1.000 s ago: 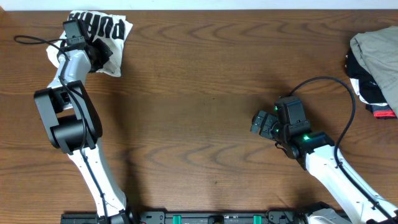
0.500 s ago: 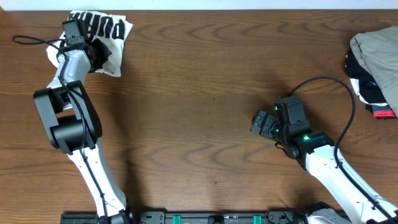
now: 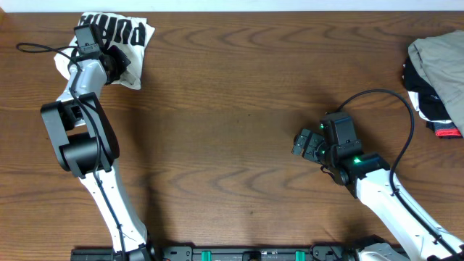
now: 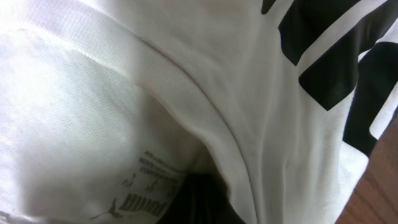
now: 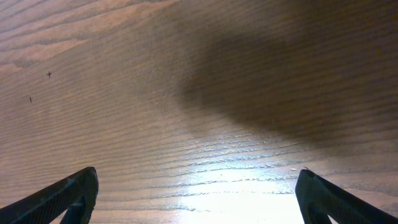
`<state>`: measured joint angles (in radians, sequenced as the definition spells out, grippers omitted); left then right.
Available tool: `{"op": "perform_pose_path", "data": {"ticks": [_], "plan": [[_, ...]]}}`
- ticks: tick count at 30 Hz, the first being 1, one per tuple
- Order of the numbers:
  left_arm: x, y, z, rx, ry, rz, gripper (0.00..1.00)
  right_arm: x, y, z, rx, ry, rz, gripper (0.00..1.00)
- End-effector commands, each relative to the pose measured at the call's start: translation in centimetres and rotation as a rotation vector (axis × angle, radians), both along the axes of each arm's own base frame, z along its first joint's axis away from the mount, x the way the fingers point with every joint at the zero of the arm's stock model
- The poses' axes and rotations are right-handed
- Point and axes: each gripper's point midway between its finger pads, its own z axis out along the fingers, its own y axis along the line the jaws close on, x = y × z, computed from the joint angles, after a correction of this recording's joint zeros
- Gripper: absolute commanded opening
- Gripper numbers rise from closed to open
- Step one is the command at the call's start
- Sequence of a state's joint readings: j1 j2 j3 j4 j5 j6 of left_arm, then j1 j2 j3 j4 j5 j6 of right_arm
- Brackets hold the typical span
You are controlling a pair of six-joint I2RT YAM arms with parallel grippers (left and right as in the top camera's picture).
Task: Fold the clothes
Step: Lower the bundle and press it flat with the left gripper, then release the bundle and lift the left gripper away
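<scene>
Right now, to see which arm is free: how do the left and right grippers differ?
The black left gripper is shut on the white cotton T-shirt with black PUMA lettering; the black right gripper is open and empty. The left gripper is at the far-left corner of the brown wooden table; the right gripper hangs over bare wood, mid-right. Both are two-fingered.

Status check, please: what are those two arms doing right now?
Left gripper shut on the T-shirt, far-left corner. Right gripper open, empty. Heap of clothes far right, nothing blocking.
</scene>
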<state>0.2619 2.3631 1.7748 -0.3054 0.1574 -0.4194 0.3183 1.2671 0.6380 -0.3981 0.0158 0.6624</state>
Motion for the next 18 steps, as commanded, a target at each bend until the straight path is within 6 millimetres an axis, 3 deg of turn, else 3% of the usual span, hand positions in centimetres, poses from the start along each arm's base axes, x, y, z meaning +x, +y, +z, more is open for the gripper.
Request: {"op": "perform_pose_path", "data": {"ticks": [1, 5, 13, 18], "plan": [[-0.4, -0.2, -1.6, -0.028, 0.024, -0.003, 0.06, 0.0, 0.0, 0.1, -0.007, -0.009, -0.004, 0.99], [0.1, -1.3, 0.9, -0.087, -0.029, -0.045, 0.06, 0.0, 0.0, 0.1, -0.007, -0.009, -0.004, 0.99], [-0.3, 0.0, 10.5, -0.061, -0.164, -0.039, 0.08, 0.0, 0.0, 0.1, -0.007, -0.009, -0.004, 0.99], [-0.4, 2.1, 15.5, 0.021, -0.258, 0.012, 0.31, 0.0, 0.0, 0.1, -0.007, -0.009, -0.004, 0.99]]}}
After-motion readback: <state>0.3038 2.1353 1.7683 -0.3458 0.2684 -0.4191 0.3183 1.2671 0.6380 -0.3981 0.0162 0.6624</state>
